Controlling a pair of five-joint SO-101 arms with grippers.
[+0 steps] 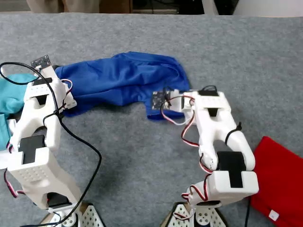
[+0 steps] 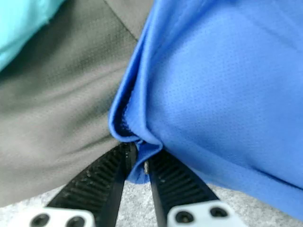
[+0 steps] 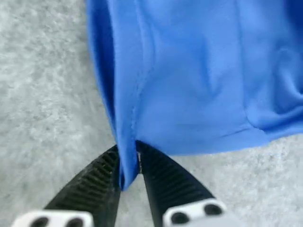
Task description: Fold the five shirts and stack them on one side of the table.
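Observation:
A blue shirt (image 1: 123, 78) lies crumpled across the middle of the grey table. My left gripper (image 2: 137, 158) is shut on a folded edge of the blue shirt (image 2: 213, 94) at the shirt's left end; the left arm (image 1: 40, 118) stands over that end. My right gripper (image 3: 127, 165) is shut on a hem of the blue shirt (image 3: 189, 71) at its right front corner, under the right arm (image 1: 213, 127). A teal shirt (image 1: 12, 99) lies at the left edge of the table. A red shirt (image 1: 279, 179) lies at the front right.
The grey felt table (image 1: 132, 156) is bare between the two arms and behind the blue shirt. A black cable (image 1: 80, 142) loops from the left arm across the front left. A strip of teal cloth (image 2: 23, 23) shows beside dark cloth in the left wrist view.

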